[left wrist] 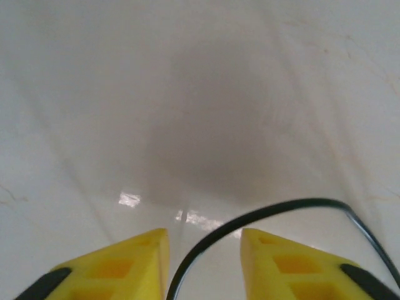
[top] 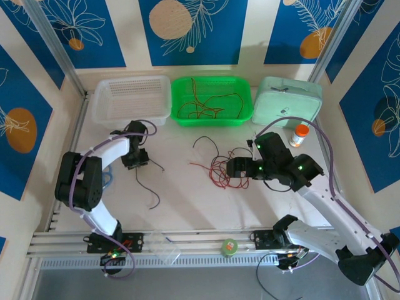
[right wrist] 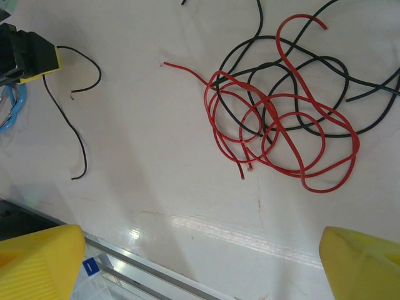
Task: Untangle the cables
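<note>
Cables (right wrist: 273, 128) — 1 red-black tangle

Two pincers are hanging over the table (top: 187, 209), the left pincer (top: 135, 157) and the right pincer (top: 236, 167). One lone black cable (left wrist: 281, 204) is running between the left pincer's fingers. One tangle of red and black cables (right wrist: 275, 119) is lying ahead of the right pincer, showing four loose red ends; its black strands are crossing too much to count. Beyond both pincers two baskets are standing, one white basket (top: 128, 117) and one green basket (top: 212, 120), the green one holding more thin wires (top: 200, 106), too fine to count. One pale-green case (top: 289, 103) and one orange-capped bottle (top: 300, 134) are standing beyond the right pincer. Behind the pincers, one green tape roll (top: 229, 247) and one clear tub (top: 164, 249) are lying.
</note>
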### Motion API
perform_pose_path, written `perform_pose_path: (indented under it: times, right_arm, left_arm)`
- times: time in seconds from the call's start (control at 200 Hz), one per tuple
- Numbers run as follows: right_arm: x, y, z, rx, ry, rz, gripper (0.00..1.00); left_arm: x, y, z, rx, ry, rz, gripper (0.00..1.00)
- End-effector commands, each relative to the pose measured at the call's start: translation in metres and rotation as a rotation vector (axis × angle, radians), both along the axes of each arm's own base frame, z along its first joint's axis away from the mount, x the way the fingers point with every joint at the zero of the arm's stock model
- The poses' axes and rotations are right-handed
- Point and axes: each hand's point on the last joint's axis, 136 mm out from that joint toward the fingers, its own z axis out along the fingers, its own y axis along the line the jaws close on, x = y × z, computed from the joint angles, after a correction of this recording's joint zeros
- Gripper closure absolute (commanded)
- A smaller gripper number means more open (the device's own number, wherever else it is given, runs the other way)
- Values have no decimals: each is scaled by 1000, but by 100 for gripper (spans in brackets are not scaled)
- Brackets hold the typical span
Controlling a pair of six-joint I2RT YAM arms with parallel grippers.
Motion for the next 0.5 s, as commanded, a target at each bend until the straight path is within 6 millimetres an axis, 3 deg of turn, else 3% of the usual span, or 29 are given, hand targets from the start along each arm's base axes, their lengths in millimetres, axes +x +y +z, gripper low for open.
perform_pose_path:
  times: [0.0,0.08,0.165,0.495]
  right_arm:
    - [-5,-10,-3,-14,12,-23,3]
    - [-3,-11,-1,-5,10,-28,3]
    - [0,-10,2,3,4,-28,3]
    - [10,-11,11,1,-14,-32,3]
  left_arm:
    - [3,5,7,12,-34,19,88]
    - [4,9,29,29,-67,10,100]
    - [5,9,64,36,-112,-13,100]
    - [6,0,245,-21,-433,-118,100]
